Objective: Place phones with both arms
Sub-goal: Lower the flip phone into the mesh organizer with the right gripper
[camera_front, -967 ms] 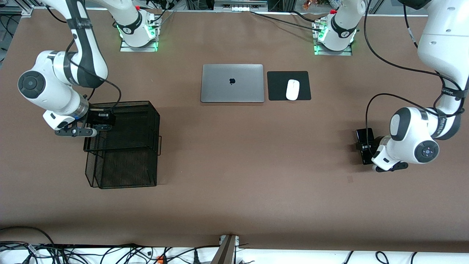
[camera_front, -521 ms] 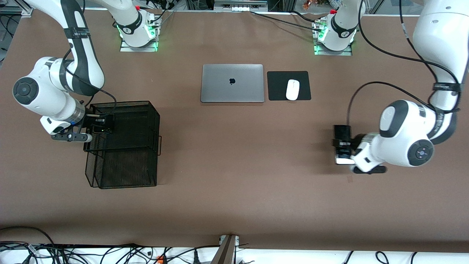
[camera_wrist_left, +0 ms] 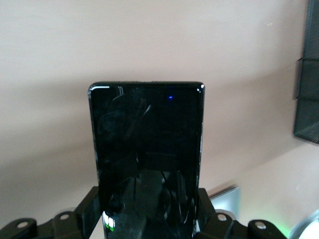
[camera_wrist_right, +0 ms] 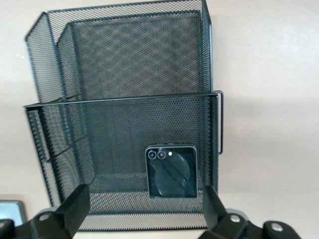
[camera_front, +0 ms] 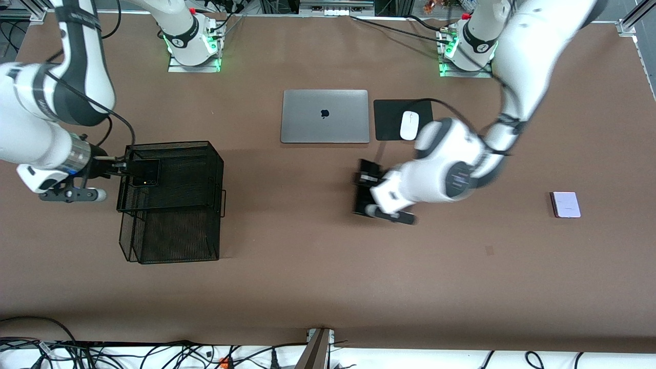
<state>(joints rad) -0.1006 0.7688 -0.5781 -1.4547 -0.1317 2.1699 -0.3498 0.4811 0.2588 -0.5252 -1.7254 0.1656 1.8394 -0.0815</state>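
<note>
The small black flip phone (camera_front: 145, 173) lies flat in the upper tier of a black mesh tray (camera_front: 205, 154), lenses up; the right wrist view shows it (camera_wrist_right: 171, 172) too. My right gripper (camera_front: 119, 168) is at the tray's edge toward the right arm's end, open and empty, with its fingers wide on either side of the phone (camera_wrist_right: 144, 193). My left gripper (camera_front: 366, 180) is shut on the long slim black slab (camera_front: 365, 199), over the middle of the table. The slab (camera_wrist_left: 147, 134) stands out between the fingers. The pale lilac flip phone (camera_front: 566, 204) lies on the table toward the left arm's end.
A closed silver laptop (camera_front: 325, 116) lies near the bases, with a white mouse (camera_front: 409, 125) on a black pad (camera_front: 389, 120) beside it. The mesh tray has a lower tier (camera_front: 174, 241) nearer the front camera. Its corner shows in the left wrist view (camera_wrist_left: 306, 109).
My left arm has swung from its end of the table to the middle, carrying the slab and uncovering the lilac phone. My right gripper has drawn back from the tray, leaving the black flip phone in it.
</note>
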